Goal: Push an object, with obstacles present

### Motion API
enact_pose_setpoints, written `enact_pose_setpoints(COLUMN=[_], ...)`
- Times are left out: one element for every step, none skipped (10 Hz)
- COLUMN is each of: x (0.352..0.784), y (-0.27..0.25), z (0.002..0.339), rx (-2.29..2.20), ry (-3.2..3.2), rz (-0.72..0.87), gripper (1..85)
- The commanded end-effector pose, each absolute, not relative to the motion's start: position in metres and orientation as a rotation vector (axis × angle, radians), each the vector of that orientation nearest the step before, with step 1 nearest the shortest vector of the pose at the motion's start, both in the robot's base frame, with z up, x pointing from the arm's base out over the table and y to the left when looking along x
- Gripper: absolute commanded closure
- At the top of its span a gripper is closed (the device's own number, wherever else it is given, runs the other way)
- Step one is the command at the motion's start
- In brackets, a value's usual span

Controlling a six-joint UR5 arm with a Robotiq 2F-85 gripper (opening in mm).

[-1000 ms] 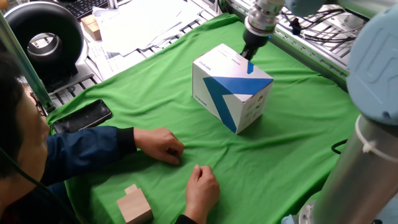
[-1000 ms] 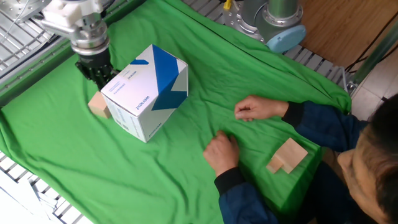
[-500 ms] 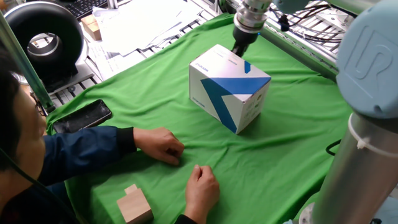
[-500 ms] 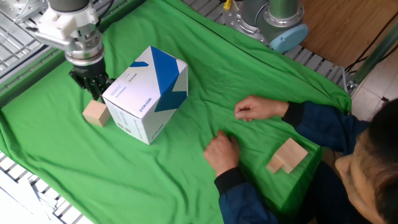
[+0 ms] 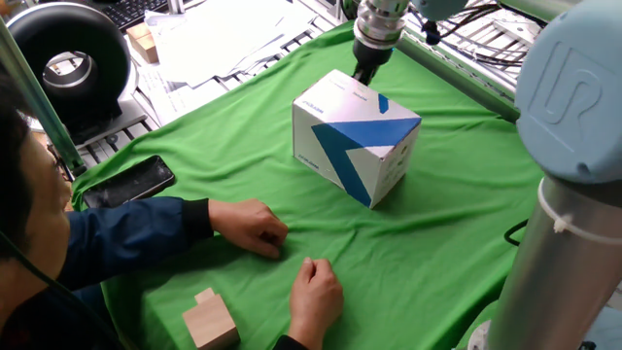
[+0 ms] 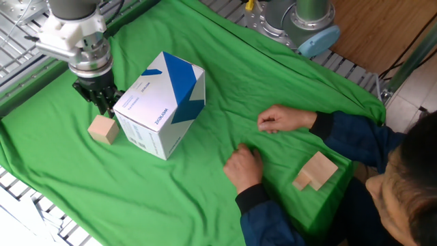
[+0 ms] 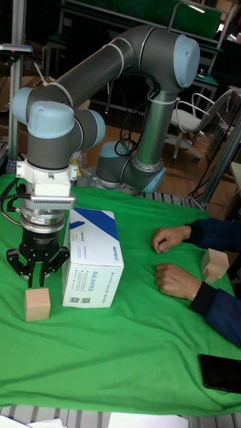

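Observation:
The object, a small plain light-wood cube (image 6: 103, 129) (image 7: 37, 304), lies on the green cloth close to the left face of the obstacle. That obstacle is a large white box with blue graphics (image 5: 355, 136) (image 6: 160, 102) (image 7: 90, 267). My gripper (image 6: 105, 107) (image 7: 38, 279) points straight down just behind the cube, with its fingers partly open and nothing held. The tips are level with the cube's far edge and close beside the box. In one fixed view the gripper (image 5: 366, 70) stands behind the box, and the box hides the cube.
A person's two hands (image 6: 280, 118) (image 6: 244, 167) rest on the cloth in front of the box. A larger pale stepped wooden block (image 6: 315, 171) (image 5: 209, 319) sits near them. A black phone (image 5: 131, 182) lies at the cloth's edge. Metal rails (image 6: 20, 41) border the table.
The gripper has travelled along the box's side, and the cube has slid ahead of it toward the cloth's near edge. The box has shifted slightly. The hands stayed still.

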State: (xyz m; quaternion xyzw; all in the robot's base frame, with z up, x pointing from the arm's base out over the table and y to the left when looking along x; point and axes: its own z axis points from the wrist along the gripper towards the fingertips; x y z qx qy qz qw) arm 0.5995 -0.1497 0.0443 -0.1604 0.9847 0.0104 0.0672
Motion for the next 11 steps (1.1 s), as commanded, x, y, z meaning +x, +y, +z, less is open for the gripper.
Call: enact_pose_setpoints(x=[0.5955, 0.5986, 0.6010, 0.6009, 0.6005, 0.5993, 0.6005, 0.5997, 0.5985, 0.5981, 0.5961], y=[-0.1445, -0.1410, -0.1375, -0.1372, -0.1391, -0.1411, -0.1426, -0.1434, -0.1430, -0.1426, -0.1418], z=[0.0508, 0.0516, 0.0524, 0.0524, 0.0522, 0.0518, 0.0518, 0.0516, 0.0514, 0.0514, 0.0512], rx=[-0.413, -0.409, -0.425, -0.434, -0.447, -0.464, -0.482, -0.506, -0.511, -0.513, -0.512], ry=[2.955, 2.940, 2.926, 2.924, 2.925, 2.928, 2.922, 2.921, 2.924, 2.925, 2.932], rz=[0.097, 0.114, 0.130, 0.132, 0.120, 0.108, 0.096, 0.091, 0.094, 0.096, 0.103], gripper=[58.0, 57.7, 57.0, 56.7, 57.0, 57.0, 58.0, 58.0, 58.0, 58.0, 58.0])
